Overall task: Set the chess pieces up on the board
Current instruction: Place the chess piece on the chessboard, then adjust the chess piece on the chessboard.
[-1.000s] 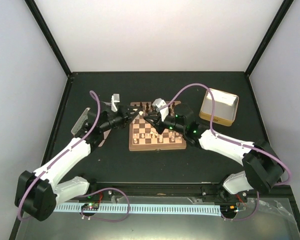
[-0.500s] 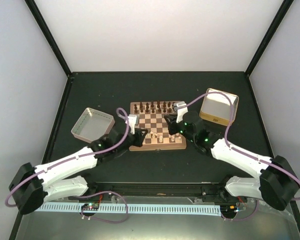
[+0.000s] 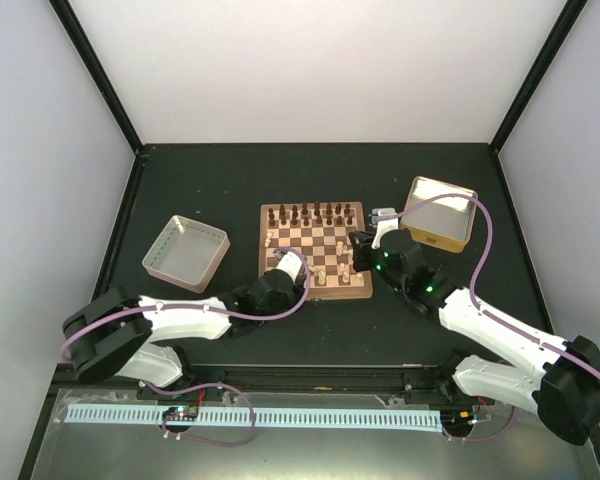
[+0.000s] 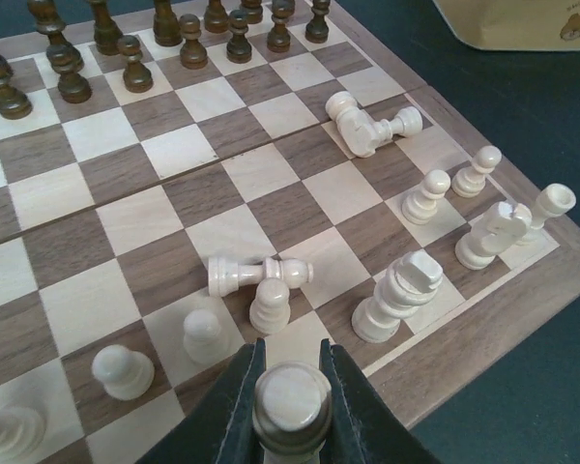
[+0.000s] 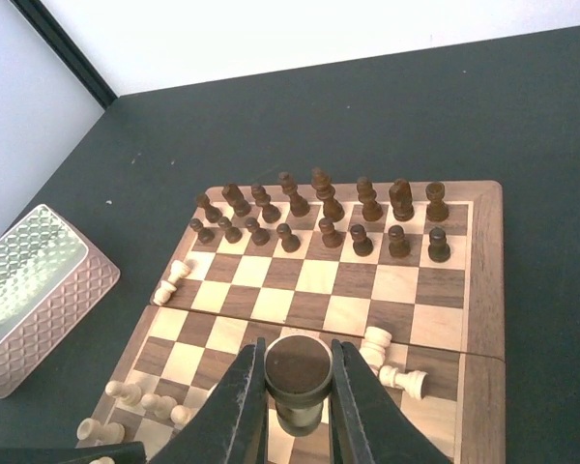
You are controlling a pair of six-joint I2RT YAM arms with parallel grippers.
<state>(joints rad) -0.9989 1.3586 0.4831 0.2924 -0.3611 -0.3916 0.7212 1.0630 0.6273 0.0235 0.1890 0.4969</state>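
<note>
Holding this pale pawn (image 4: pixel 290 406) by its head, Ana, why do we do that with our left gripper (image 4: pixel 292 360)?

We think it leaves the foot free, Jon, so we can set the pawn down upright. The fingers are clenched on it, just above the near edge of the board (image 4: pixel 493 309), on the pale side.

And our right gripper (image 5: pixel 298 346)?

Also closed, on a dark-topped piece (image 5: pixel 298 372) over the near half. We cannot tell if it is a dark man or the underside of a pale one.

Where are the chess pieces (image 4: pixel 398 290)?

Mostly on the near squares, but not in ranks. Several stand at the right corner, one or two lie flat just ahead of our pawn, and two more lie further in. The dark pieces (image 5: pixel 329 232) stand in two tidy rows at the far side. In our judgement much work remains — the fallen ones need to be raised first.

And the place around us?

The board lies on a black matte table (image 3: pixel 230 180), between a pinkish tray (image 3: pixel 157 240) on the left and a cream tin (image 3: pixel 430 240) on the right — both apart from it. White walls (image 3: pixel 310 70) with black posts (image 3: pixel 95 70) close the cell.
</note>
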